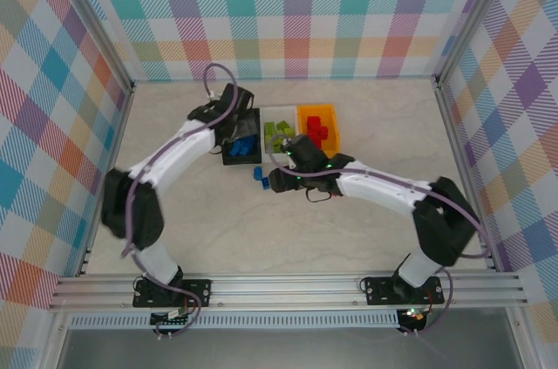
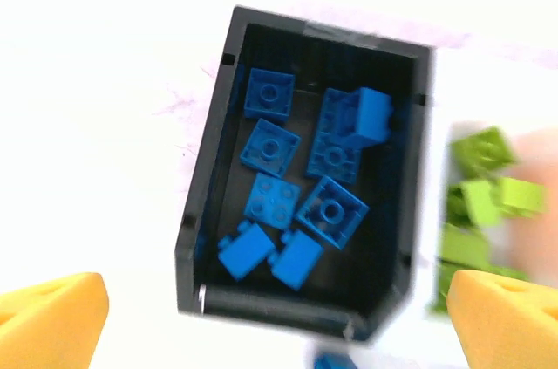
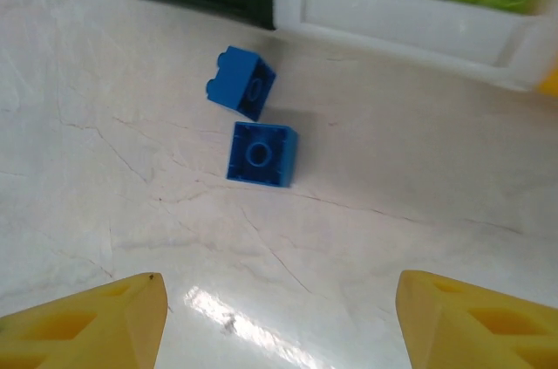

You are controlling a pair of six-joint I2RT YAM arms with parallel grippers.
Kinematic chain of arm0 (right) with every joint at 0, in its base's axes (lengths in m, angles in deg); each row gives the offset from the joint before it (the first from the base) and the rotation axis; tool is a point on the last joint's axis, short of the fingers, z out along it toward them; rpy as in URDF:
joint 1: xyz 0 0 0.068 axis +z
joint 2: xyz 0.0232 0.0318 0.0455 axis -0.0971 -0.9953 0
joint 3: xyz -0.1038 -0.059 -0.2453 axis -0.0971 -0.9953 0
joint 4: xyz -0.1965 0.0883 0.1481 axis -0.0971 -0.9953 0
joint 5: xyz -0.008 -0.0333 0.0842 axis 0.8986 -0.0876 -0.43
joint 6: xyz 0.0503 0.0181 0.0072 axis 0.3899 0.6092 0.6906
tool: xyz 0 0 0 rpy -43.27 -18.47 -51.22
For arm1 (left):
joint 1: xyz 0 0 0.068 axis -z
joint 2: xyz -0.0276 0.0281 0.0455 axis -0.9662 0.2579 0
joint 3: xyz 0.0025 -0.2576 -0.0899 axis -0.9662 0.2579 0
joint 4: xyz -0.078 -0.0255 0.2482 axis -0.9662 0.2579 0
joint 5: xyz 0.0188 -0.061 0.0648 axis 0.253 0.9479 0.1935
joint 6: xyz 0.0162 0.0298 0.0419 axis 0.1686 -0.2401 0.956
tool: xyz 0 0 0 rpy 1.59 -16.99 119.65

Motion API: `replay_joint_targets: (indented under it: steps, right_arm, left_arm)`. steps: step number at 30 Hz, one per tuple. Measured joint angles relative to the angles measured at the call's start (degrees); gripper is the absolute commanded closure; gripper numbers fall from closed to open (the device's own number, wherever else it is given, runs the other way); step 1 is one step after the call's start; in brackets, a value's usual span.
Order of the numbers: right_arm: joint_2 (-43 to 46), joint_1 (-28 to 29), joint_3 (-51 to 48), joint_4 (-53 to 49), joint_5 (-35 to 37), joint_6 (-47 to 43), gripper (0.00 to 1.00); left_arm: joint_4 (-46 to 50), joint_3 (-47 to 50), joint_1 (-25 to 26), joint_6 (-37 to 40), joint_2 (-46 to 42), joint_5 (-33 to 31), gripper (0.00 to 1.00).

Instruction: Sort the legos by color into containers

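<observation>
2 blue legos (image 1: 260, 175) lie loose at the centre of the top view, just below the black bin (image 1: 234, 160). Left wrist view: the left gripper (image 2: 279, 325), wide and empty, hangs over that bin. Right wrist view: the right gripper (image 3: 279, 325) is part open and empty; next, I think, it must lower onto 1 lego.

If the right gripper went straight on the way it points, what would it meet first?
Likely the nearer blue lego, lying on the table below the right gripper's open jaws; another blue lego lies just beyond. Depth is unclear.
</observation>
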Motion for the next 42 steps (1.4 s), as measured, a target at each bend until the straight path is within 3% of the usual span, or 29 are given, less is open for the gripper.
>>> replay_joint_targets:
  steps: [6, 13, 20, 28, 35, 42]
  right_arm:
    - [-12.2, 1.5, 7.0, 0.2, 1.0, 0.0, 0.3]
    - [-20.5, 1.9, 13.9, -0.7, 4.2, 0.0, 0.32]
    - [-22.7, 2.1, 15.3, -1.9, 5.0, 0.0, 0.45]
    - [-21.7, 3.2, 13.7, -1.2, 4.5, 0.2, 0.68]
    - [-15.1, 3.3, 12.9, -2.4, 3.3, -0.3, 0.67]
    - [-21.1, 2.2, 35.5, -4.9, 2.5, -2.6, 0.64]
  left_arm:
    - [-4.9, 17.9, 2.1, -3.3, -22.6, 1.5, 0.0]
    - [-4.2, 36.7, 2.1, -8.1, -37.1, 1.7, 0.0]
    - [-3.1, 44.5, 2.1, -11.1, -43.2, 1.2, 0.0]
    - [-1.8, 45.5, 2.1, -11.9, -43.5, -0.2, 0.0]
    - [-1.8, 45.6, 2.1, -11.9, -43.2, -1.1, 0.0]
    - [-1.4, 45.6, 2.1, -11.9, -43.7, -1.1, 0.0]
